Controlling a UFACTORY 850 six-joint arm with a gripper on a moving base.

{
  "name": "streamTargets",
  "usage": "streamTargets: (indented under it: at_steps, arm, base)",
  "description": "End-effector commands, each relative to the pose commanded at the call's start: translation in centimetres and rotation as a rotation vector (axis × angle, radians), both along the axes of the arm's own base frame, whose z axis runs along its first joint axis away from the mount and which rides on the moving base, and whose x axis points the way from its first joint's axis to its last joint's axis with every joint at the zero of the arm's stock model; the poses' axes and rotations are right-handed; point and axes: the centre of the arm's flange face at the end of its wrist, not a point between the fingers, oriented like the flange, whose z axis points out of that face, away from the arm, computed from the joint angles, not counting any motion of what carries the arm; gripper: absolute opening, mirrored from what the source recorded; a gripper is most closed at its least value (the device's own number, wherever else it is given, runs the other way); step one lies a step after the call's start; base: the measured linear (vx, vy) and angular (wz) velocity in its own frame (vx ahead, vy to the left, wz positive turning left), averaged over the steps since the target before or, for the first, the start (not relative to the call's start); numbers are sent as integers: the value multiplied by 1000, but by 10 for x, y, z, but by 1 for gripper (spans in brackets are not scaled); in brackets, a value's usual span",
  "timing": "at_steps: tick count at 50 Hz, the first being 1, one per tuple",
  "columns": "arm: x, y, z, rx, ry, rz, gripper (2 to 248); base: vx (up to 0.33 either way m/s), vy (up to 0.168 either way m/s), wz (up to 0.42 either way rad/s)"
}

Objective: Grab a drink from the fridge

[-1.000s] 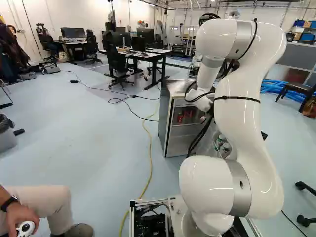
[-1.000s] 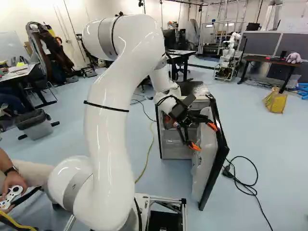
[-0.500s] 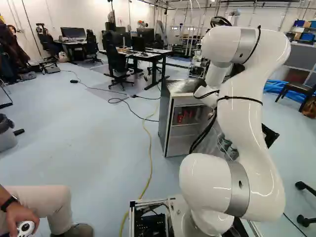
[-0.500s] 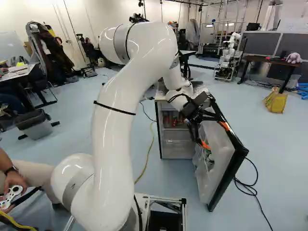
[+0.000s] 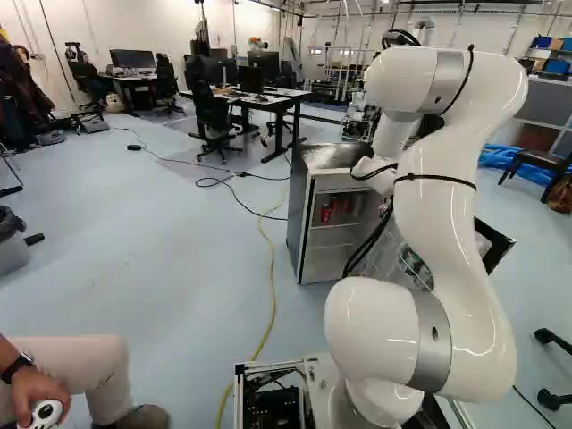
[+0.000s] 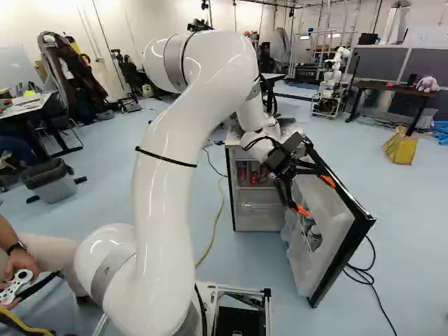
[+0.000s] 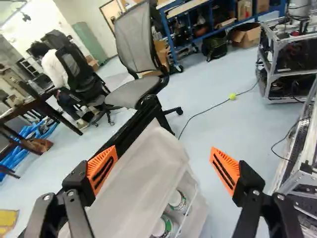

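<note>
In the right base view my gripper [image 6: 313, 194] is at the inner side of the fridge door [image 6: 323, 231], which stands swung out from the fridge [image 6: 257, 212]. Red cans [image 6: 253, 176] sit on an inner shelf, seen also as red cans [image 5: 326, 213] in the left base view. In the wrist view the gripper [image 7: 163, 168] is open wide, holding nothing. One finger is over the door's white liner [image 7: 136, 173], the other over the floor beyond its edge. White containers [image 7: 177, 199] stand in the door rack between and below the fingers.
A grey office chair [image 7: 136, 84] stands beyond the door in the wrist view, with a metal frame [image 7: 285, 64] to one side. Cable [image 6: 364, 269] lies beside the door. Another robot [image 6: 336, 77] stands far back.
The fridge door has swung further out from the fridge. My arm moved toward the door side, then slowed over the last half second. The base has not moved.
</note>
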Motion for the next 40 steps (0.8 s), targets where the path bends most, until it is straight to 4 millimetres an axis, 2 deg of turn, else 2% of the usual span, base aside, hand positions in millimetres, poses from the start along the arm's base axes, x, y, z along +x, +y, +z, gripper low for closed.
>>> streamTargets:
  at_steps: [40]
  arm:
    - [-39, 68, 7, -83, 176, 508, 247]
  base:
    - [0, 0, 0]
